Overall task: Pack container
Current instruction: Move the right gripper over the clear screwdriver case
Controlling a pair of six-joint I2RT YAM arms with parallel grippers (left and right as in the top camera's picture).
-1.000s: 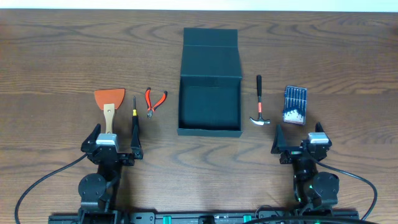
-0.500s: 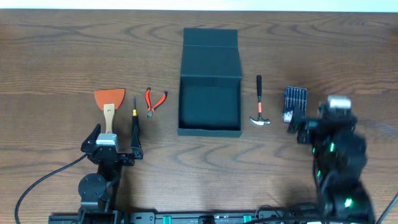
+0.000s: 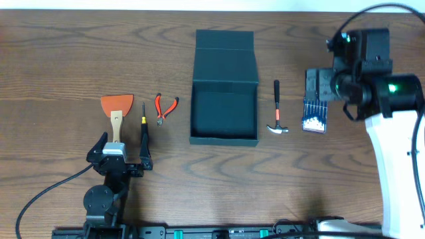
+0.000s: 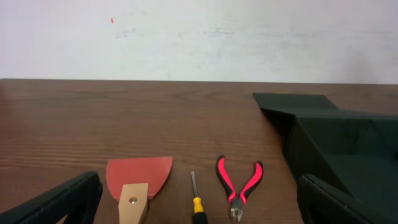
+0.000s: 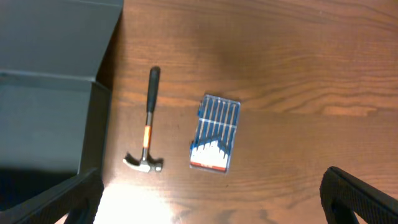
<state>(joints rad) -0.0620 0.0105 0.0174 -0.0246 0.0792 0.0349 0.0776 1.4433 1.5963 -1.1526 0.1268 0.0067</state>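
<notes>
Brown wood-grain counter (image 3: 60, 60) runs back to a pale wall (image 4: 199, 37). At its near edge the left hand (image 3: 123, 147) sits above the counter with its jaws spread wide, gripping nothing. The scraper (image 3: 116, 109) handle lies well below its fingers, and the screwdriver (image 3: 143, 129) lies below its inner finger; neither touches. The right hand (image 5: 211, 198) hangs above the bit case (image 5: 215, 141) and hammer (image 5: 148, 124), also wide open and empty. The container (image 3: 224, 113) sits mid-counter between pliers (image 3: 165, 107) and hammer, its mouth facing up. Its lid (image 3: 224, 56) is folded back toward the far edge, so its long axis runs near to far.
</notes>
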